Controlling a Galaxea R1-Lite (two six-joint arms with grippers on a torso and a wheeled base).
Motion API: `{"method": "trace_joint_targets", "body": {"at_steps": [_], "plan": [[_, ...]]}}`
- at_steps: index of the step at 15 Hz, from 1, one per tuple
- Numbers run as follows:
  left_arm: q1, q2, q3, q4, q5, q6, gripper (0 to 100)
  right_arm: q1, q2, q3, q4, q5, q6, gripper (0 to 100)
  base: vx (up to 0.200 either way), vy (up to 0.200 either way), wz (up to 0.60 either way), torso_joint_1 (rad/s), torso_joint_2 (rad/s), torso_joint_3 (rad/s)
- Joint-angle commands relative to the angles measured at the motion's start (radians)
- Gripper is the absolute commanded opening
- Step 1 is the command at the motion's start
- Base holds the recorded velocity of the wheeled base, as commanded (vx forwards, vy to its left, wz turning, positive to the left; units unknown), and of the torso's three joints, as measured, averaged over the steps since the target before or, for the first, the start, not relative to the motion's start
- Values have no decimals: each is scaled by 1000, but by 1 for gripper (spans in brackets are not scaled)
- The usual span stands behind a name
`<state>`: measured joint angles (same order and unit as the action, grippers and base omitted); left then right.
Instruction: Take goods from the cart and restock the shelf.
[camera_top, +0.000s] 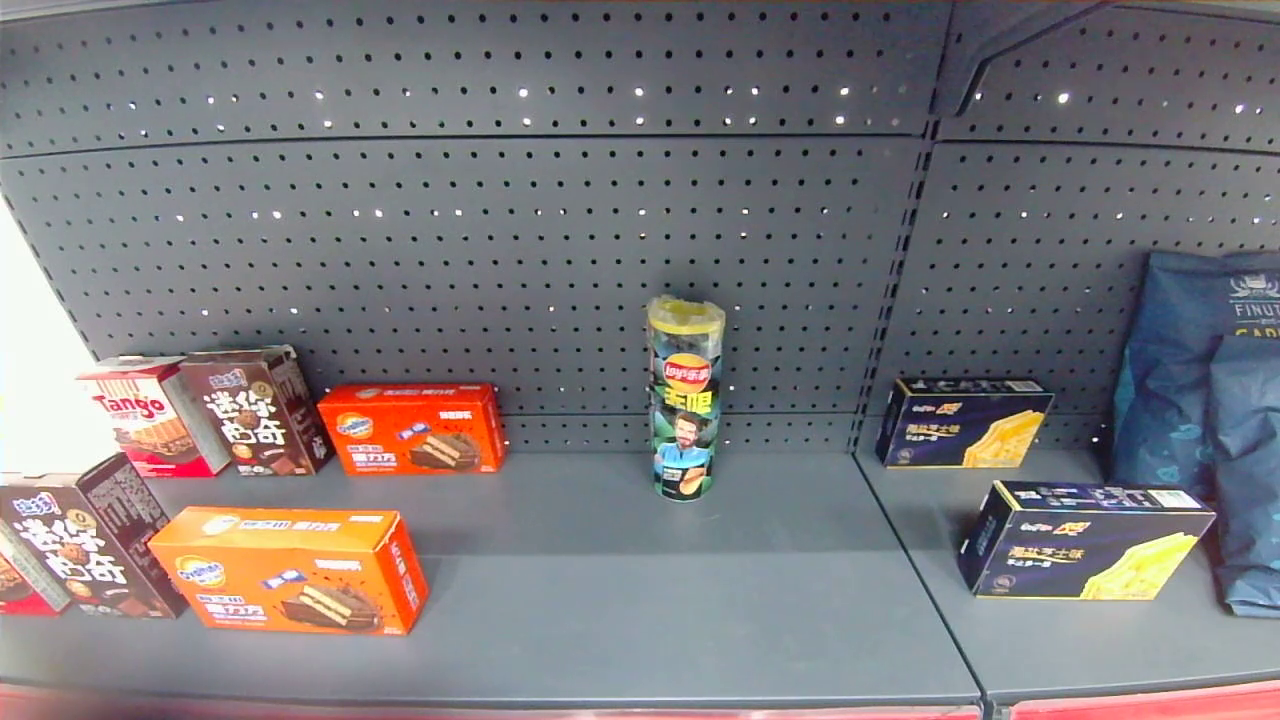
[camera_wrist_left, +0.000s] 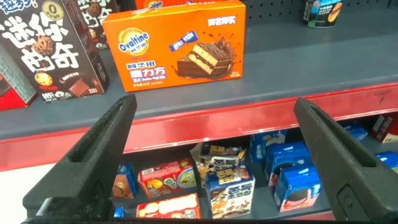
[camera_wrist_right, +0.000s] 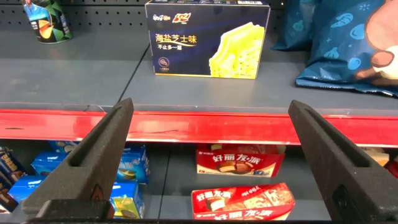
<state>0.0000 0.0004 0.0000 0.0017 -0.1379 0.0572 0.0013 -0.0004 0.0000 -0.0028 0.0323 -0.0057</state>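
Note:
The grey shelf (camera_top: 640, 590) carries a tall green chip can (camera_top: 685, 400) standing upright near the back, at the middle. My left gripper (camera_wrist_left: 216, 106) is open and empty, level with the shelf's red front edge (camera_wrist_left: 249, 115), in front of an orange cake box (camera_wrist_left: 174, 43). My right gripper (camera_wrist_right: 211, 109) is also open and empty, held before the red edge (camera_wrist_right: 205, 121) below a navy cracker box (camera_wrist_right: 208, 38). The chip can (camera_wrist_right: 46, 22) stands farther back in the right wrist view.
On the shelf's left are two orange boxes (camera_top: 295, 568) (camera_top: 412, 428), dark brown cookie boxes (camera_top: 255, 410) (camera_top: 85, 550) and a red-and-white wafer box (camera_top: 145, 415). Right of the divider lie two navy boxes (camera_top: 1085, 540) (camera_top: 962, 422) and blue bags (camera_top: 1200, 400). A lower shelf holds several snack boxes (camera_wrist_left: 230, 186) (camera_wrist_right: 239, 165).

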Motion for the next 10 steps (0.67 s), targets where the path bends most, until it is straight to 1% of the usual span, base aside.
{"method": "trace_joint_targets", "body": {"at_steps": [1,10], "plan": [[0,0,-2,0,0,1,100,0,0,0,0,0,0,100,0,0,0,0,0,0],[0,0,-2,0,0,0,100,0,0,0,0,-3,1,100,0,0,600,6,0,4]]}}
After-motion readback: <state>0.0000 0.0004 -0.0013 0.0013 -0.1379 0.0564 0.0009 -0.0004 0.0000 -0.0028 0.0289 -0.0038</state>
